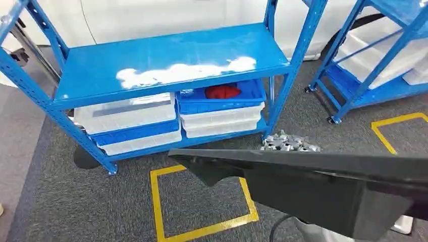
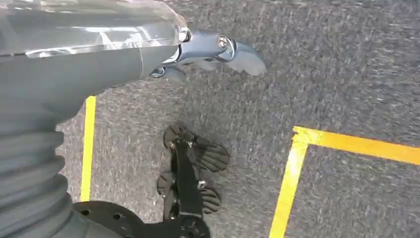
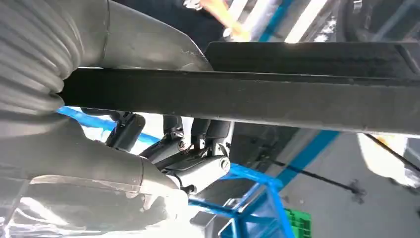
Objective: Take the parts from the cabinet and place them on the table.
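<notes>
- Step in hand, as judged: carry the tray point(image 1: 323, 191) with the parts point(image 1: 288, 142) away from the rack point(image 1: 166, 60) to the worktop.
- Right robot hand point(image 3: 193, 153): it is clamped on the tray. In the right wrist view, the dark fingers reach up behind the black rim that crosses the frame.
- Left robot hand point(image 2: 190, 166): it hangs over the carpet point(image 2: 346, 74) with its fingers apart and holds nothing.
- Keep the tray level. It is held from one side, so any tilt lets loose parts slide to the low rim.
- Turn slowly and keep the tray's corner clear of the rack posts.
- Support the free side with the left robot hand if the tray sags.
- Lower the tray flat onto the worktop before releasing the grip.
- Parts: a small heap of silvery, angular metal pieces sits at centre right of the head view, just above the tray's near rim. They appear to lie in the tray, although the rim hides their base.
- Tray: black, flat and wide. It spans the lower right of the head view.
</notes>
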You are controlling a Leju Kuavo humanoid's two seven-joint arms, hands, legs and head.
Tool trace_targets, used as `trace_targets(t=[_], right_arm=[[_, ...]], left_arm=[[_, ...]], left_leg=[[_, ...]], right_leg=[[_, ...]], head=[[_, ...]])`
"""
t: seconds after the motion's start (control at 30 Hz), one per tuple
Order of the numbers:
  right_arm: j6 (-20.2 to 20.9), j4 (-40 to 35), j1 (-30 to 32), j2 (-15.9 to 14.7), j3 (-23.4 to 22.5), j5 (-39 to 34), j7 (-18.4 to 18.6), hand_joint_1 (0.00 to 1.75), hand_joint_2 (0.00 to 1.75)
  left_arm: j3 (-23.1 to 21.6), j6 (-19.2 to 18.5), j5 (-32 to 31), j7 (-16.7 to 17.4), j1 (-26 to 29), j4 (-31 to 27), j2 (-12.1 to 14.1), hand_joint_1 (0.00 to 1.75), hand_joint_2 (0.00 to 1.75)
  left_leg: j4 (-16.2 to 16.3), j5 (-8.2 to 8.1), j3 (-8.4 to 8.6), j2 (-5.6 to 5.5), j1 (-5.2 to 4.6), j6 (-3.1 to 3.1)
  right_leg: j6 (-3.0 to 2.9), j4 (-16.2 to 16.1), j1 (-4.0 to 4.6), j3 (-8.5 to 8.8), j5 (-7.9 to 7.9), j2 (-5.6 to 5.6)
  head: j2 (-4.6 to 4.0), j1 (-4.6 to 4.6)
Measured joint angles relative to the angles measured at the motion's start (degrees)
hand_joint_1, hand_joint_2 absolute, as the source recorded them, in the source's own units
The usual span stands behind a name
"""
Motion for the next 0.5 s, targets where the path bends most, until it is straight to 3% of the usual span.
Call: trace_targets(t=[0.07,0.1,0.13,0.17,0.23,0.27,0.3,0.33,0.37,0.4,0.43,0.47,0.5], right_arm=[[-0.24,-0.02,0.16,0.31,-0.04,1.55,0.00,1.75,1.75],[-0.42,-0.04,0.16,0.52,-0.04,2.18,0.02,1.75,1.75],[-0.57,-0.11,0.07,0.63,-0.04,2.29,0.00,1.75,1.75],[-0.79,-0.15,-0.03,0.79,-0.04,2.47,-0.02,1.75,1.75],[-1.23,-0.15,0.14,0.96,-0.04,3.12,-0.02,1.75,1.75],[-1.73,-0.15,0.20,1.00,0.00,3.78,0.00,1.75,1.75],[-2.53,-0.15,0.29,0.98,0.04,4.41,0.00,1.75,1.75],[-3.40,-0.15,0.47,0.98,0.07,4.74,0.00,1.75,1.75],[-4.05,-0.20,0.68,0.98,0.18,5.02,0.00,1.75,1.75],[-4.57,-0.37,0.96,0.98,0.33,5.31,0.00,1.75,1.75],[-5.07,-0.70,1.32,0.98,0.39,5.57,0.00,1.75,1.75],[-5.29,-1.05,1.84,0.98,0.42,5.90,0.00,1.75,1.75],[-5.29,-1.53,2.55,0.98,0.42,6.25,-0.04,1.75,1.75]], left_arm=[[0.02,0.37,0.02,0.13,-0.07,0.00,0.04,0.00,1.75],[0.02,0.48,0.02,0.17,-0.26,0.00,-0.11,0.00,1.75],[0.02,0.59,0.02,0.20,-0.38,0.00,-0.11,0.00,1.75],[0.04,0.59,0.02,0.20,-0.33,0.00,-0.11,0.00,1.75],[0.07,0.59,-0.04,0.28,-0.09,0.00,-0.11,0.00,1.75],[0.07,0.41,-0.26,0.35,-0.09,0.00,-0.09,0.00,1.75],[0.07,0.20,-0.59,0.37,-0.13,0.00,-0.09,0.00,1.75],[0.06,-0.22,-0.83,0.39,-0.17,0.00,-0.09,0.00,1.75],[0.04,-0.59,-1.07,0.39,-0.23,0.00,-0.09,0.00,1.75],[0.04,-0.79,-1.20,0.39,-0.31,0.00,-0.09,0.00,1.75],[0.02,-0.81,-1.42,0.52,-0.37,0.00,0.00,0.00,1.75],[-0.02,-0.41,-1.75,0.83,-0.34,0.00,0.02,0.00,1.75],[-0.02,0.00,-1.90,1.23,-0.35,0.00,0.13,0.00,1.75]], left_leg=[[-0.05,0.22,-0.05,0.98,-0.13,0.51],[-0.91,0.86,0.09,1.88,0.70,1.15],[-1.11,1.00,0.10,2.45,0.55,1.47],[-1.10,1.08,0.00,3.11,0.49,1.75],[-1.04,1.05,-0.18,4.43,0.17,1.79],[-0.96,1.05,-0.32,5.21,0.08,1.80],[-0.93,1.03,-0.35,5.87,0.03,1.82],[-0.91,1.01,-0.31,6.47,-0.02,1.83],[-0.90,0.93,-0.24,7.01,-0.04,1.75],[-0.82,0.86,-0.15,7.48,-0.10,1.63],[-0.73,0.74,-0.03,7.80,-0.24,1.45],[-0.45,0.51,-0.09,8.06,-0.71,1.08],[-0.52,0.52,-0.08,8.49,-0.69,0.89]], right_leg=[[0.81,-0.50,-0.16,-0.19,0.51,1.21],[1.07,-0.16,0.04,-0.35,0.26,1.01],[1.15,1.03,0.38,-0.95,-0.84,-1.27],[1.24,4.45,0.31,-2.60,-3.18,-2.83],[1.52,13.30,0.11,-6.65,-7.29,-3.78],[1.63,16.82,0.07,-8.27,-8.21,-3.92],[1.68,17.15,0.07,-8.33,-7.66,-4.06],[1.60,14.76,0.08,-6.94,-5.94,-4.22],[1.42,10.21,0.12,-4.37,-3.63,-4.61],[1.11,4.67,0.23,-1.24,-1.38,-5.76],[0.62,0.32,0.59,1.18,-0.74,-8.69],[0.03,-0.52,1.27,1.36,-1.13,-9.50],[-0.23,-0.47,1.21,1.12,-1.04,-8.51]], head=[[0.00,0.02],[0.00,0.02],[0.00,0.02],[0.00,0.00],[0.00,0.02],[0.00,0.02],[0.00,0.02],[0.00,0.02],[0.00,0.02],[0.00,0.02],[0.00,0.02],[0.00,0.00],[0.00,0.02]])
